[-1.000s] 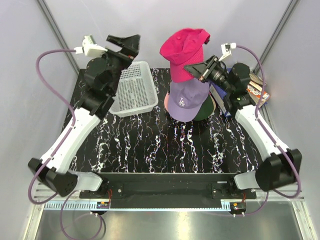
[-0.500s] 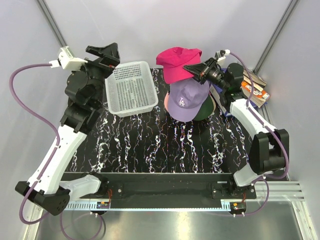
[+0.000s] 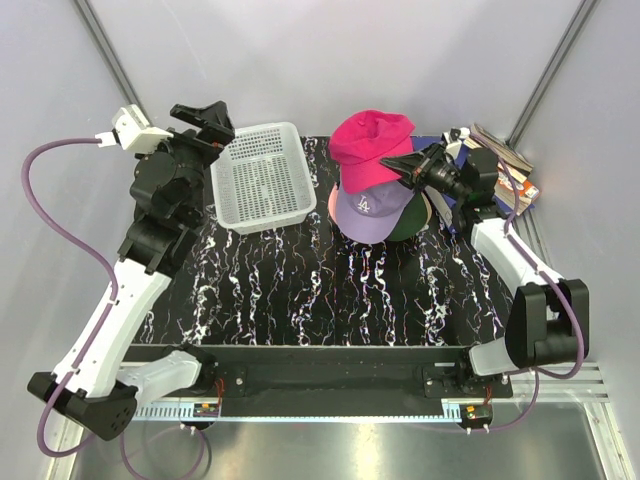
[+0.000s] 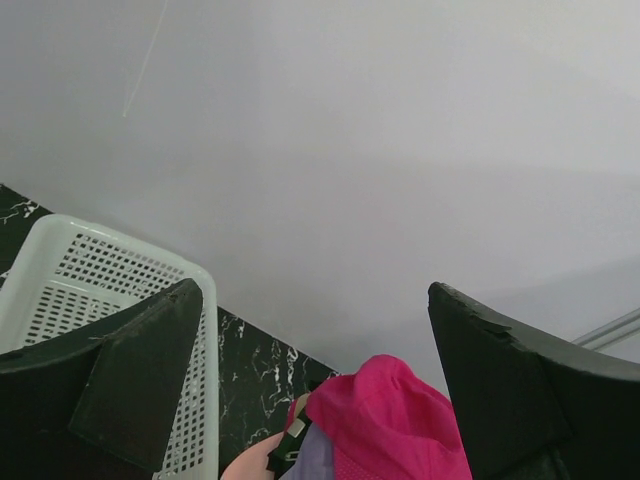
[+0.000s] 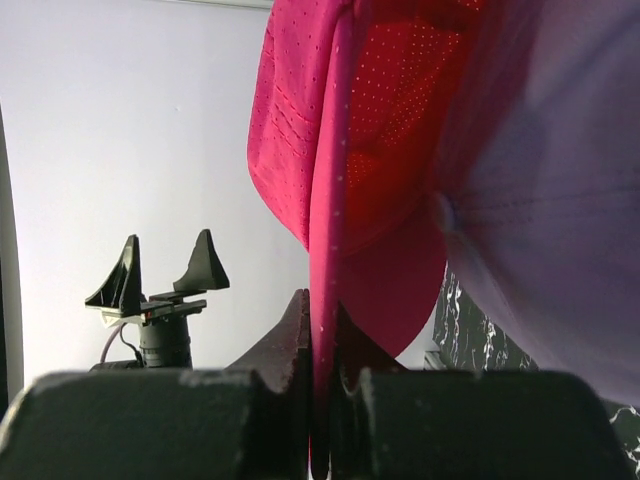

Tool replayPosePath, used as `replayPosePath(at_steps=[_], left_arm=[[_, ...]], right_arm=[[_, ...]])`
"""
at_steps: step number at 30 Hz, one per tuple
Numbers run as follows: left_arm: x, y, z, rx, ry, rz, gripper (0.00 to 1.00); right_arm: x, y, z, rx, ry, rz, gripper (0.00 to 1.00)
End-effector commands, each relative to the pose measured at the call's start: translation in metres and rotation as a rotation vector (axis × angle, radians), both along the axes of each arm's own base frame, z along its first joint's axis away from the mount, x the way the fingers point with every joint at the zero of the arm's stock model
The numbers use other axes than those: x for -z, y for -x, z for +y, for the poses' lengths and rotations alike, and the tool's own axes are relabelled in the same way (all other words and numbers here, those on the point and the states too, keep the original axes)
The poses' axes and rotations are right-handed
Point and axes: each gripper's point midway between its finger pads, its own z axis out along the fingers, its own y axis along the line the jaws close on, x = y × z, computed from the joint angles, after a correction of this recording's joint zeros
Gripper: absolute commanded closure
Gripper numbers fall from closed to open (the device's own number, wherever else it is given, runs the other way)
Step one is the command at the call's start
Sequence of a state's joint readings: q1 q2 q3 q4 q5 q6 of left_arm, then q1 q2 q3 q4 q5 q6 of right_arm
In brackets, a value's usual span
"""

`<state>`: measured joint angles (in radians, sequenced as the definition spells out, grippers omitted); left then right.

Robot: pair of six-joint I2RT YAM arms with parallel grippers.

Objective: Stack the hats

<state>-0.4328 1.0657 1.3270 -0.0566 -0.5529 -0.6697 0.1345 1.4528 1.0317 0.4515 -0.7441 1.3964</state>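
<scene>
The magenta hat rests on top of the lavender hat, which sits on a stack with a light pink hat edge at the left and a dark green hat at the right. My right gripper is shut on the magenta hat's edge; the lavender hat fills the right of that view. My left gripper is open and empty, raised at the back left by the basket. In the left wrist view the magenta hat shows low between the fingers.
A grey mesh basket stands at the back left of the black marbled table; it also shows in the left wrist view. Books or boxes lie at the back right behind my right arm.
My right gripper has lowered the magenta hat onto the lavender hat. My left arm has pulled back to the left, away from the stack.
</scene>
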Motion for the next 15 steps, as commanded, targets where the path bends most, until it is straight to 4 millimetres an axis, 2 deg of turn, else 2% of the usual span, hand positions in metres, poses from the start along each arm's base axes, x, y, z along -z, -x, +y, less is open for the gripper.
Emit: replayPosePath(at_steps=[1, 5, 9, 15], left_arm=[[-0.009, 0.011, 0.018, -0.064, 0.0, -0.034, 0.01], [-0.01, 0.013, 0.022, -0.078, -0.016, -0.032, 0.01], [-0.008, 0.013, 0.024, -0.085, -0.024, -0.027, 0.01], [-0.005, 0.012, 0.025, -0.09, -0.038, -0.015, 0.01]], right_arm=[[-0.005, 0.02, -0.006, -0.024, -0.007, -0.009, 1.0], [0.009, 0.028, -0.007, -0.036, 0.01, 0.038, 1.0], [0.033, 0.029, -0.011, -0.038, 0.022, 0.112, 1.0], [0.043, 0.026, -0.026, 0.003, 0.023, 0.139, 1.0]])
